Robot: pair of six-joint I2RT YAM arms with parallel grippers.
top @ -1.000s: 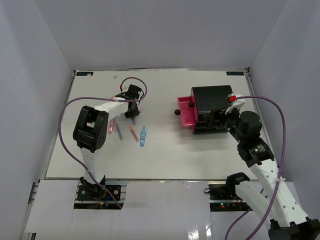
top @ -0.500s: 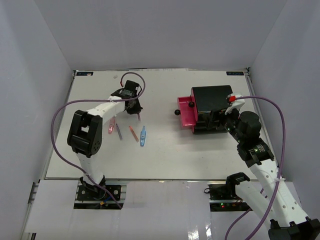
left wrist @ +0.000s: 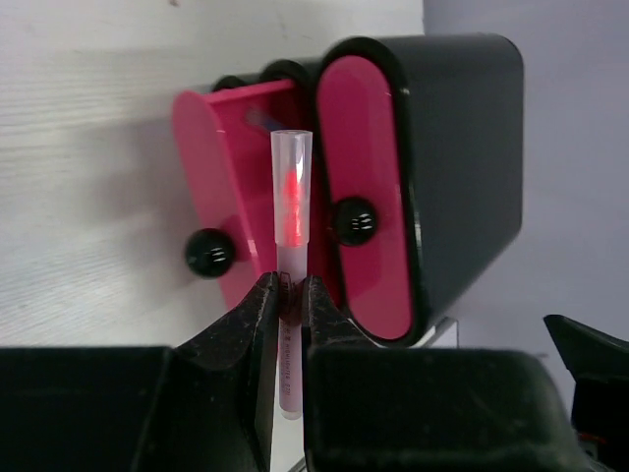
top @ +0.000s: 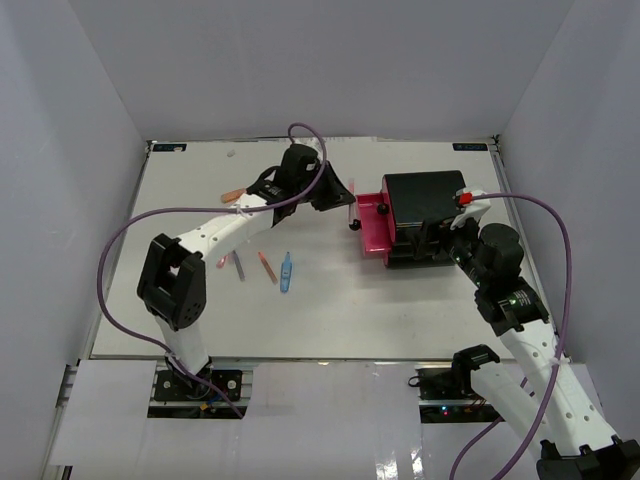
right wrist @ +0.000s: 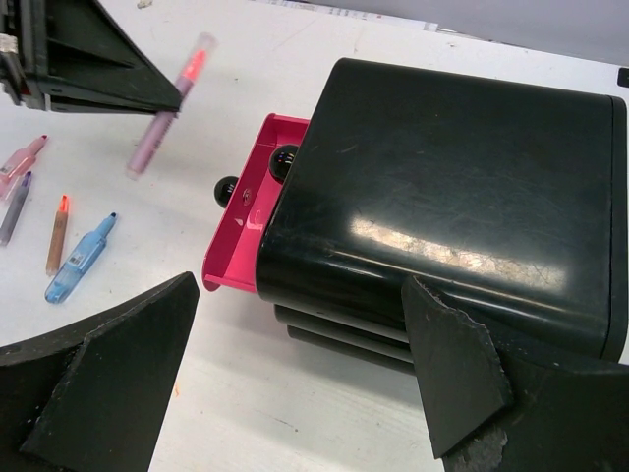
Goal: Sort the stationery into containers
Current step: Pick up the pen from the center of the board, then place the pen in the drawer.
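Table (top: 400, 310): white, carrying everything below.
Black cabinet (top: 425, 195): stood right of centre. A lower pink drawer (left wrist: 211, 177) was pulled out, and the drawer above it was shut.
Right gripper (right wrist: 295, 383): jaws spread wide at the cabinet's near side, nothing between them. Could not tell whether they touched the cabinet.
Left gripper (left wrist: 287, 290): jaws pinched narrow on a clear-capped pink pen (left wrist: 292, 197), held above the table just in front of the open drawer.
Loose on the table, well left of the cabinet: a light-blue piece (top: 287, 272), an orange pen (top: 266, 267), a grey-blue pen (top: 238, 264).
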